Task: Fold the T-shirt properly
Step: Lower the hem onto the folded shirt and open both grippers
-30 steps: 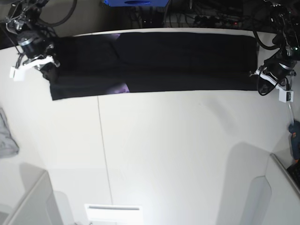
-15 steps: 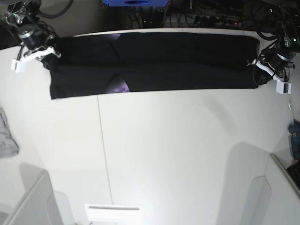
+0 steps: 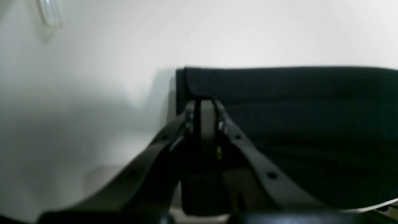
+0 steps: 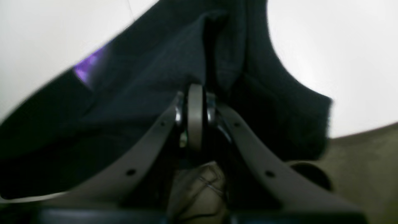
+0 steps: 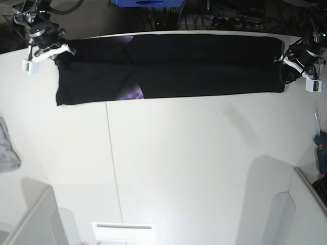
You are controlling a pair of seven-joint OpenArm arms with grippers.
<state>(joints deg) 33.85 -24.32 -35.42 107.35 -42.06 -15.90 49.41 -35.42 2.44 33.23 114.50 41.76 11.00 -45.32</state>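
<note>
T-shirt [image 5: 204, 66] is laid out as a long band along the table's [image 5: 204, 168] far edge, each end pinched by a closed gripper, left [image 5: 292, 60] and right [image 5: 47, 51], probably so it's kept taut.

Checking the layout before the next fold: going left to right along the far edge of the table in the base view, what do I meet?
Right gripper, shut on the T-shirt's end → black T-shirt with its purple print → left gripper, shut on the other end.
</note>
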